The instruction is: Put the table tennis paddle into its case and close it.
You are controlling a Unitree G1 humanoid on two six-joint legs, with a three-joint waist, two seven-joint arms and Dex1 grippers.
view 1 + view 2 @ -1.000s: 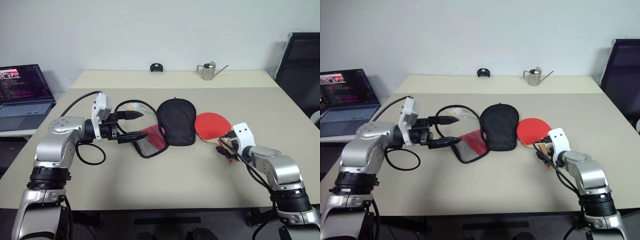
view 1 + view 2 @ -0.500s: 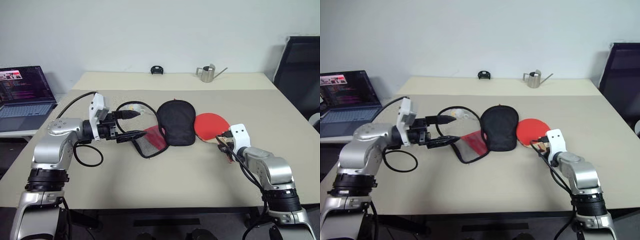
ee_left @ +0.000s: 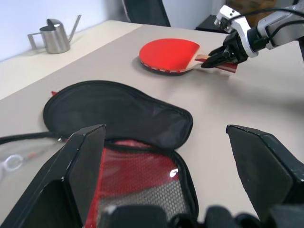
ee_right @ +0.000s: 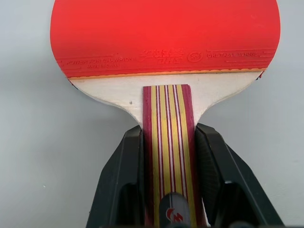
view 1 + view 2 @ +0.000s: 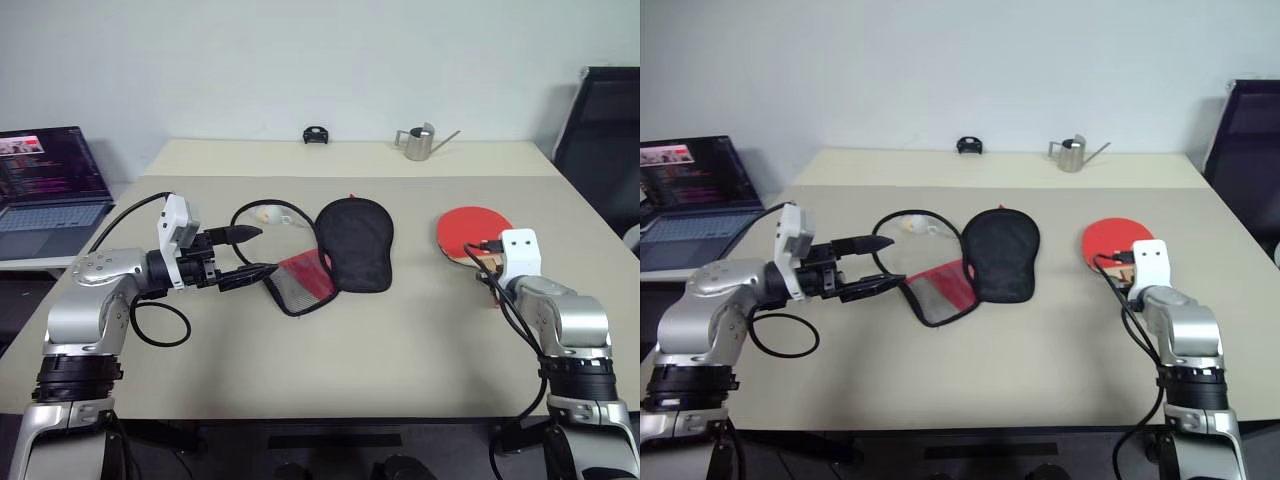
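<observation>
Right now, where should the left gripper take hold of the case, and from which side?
Grip the rim of the red flap, coming level from the robot's left: the case lies unzipped, that thin flap spread flat toward the open left gripper. Right gripper holds the paddle.

The paddle [image 4: 164, 35] has a bright red rubber face, and below it pale bare wood; its handle carries long stripes of dark red and yellow. The case [image 5: 353, 243] is black on its closed side, and its open flap [image 3: 137, 183] is red inside with a black mesh. The tabletop [image 5: 360, 340] is plain beige. The watering can [image 5: 416, 143] is of grey metal. Both pincers have black fingers [image 4: 124, 175].
</observation>
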